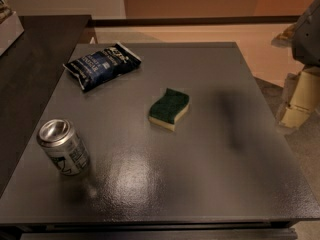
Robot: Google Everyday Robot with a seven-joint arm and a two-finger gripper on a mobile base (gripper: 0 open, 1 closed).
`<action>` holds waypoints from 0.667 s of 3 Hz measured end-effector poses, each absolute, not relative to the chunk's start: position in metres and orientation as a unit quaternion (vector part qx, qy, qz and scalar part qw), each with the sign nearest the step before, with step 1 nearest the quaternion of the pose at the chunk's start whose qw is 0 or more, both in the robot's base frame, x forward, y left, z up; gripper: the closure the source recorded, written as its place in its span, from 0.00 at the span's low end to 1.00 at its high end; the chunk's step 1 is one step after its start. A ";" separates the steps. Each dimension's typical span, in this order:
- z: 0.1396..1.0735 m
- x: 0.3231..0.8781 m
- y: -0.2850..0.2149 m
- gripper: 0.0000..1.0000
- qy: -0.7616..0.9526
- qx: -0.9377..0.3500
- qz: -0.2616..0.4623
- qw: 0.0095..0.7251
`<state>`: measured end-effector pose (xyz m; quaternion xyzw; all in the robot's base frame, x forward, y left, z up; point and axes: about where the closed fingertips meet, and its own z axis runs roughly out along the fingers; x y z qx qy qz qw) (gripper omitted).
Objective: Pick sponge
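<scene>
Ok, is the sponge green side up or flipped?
Green side up: the sponge lies flat, yellow foam underneath. The gripper is far right, clear of it.

a robot lab — claw (296, 108) at right edge beside grey table (200, 184).

My gripper (299, 100), cream under grey, hangs off the right edge of the table (200, 174), which is dark grey with a speckled sheen. The sponge (169, 109) is dark green over pale yellow. The bag (102, 65) is dark blue with white print. The can (64, 147) is silver with black markings.
</scene>
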<state>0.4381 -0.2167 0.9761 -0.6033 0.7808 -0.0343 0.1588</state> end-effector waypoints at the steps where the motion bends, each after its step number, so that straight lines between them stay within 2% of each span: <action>1: 0.976 0.438 -0.217 0.00 0.781 -0.603 -0.034 0.159; 2: 0.977 0.448 -0.200 0.00 0.757 -0.632 -0.023 0.164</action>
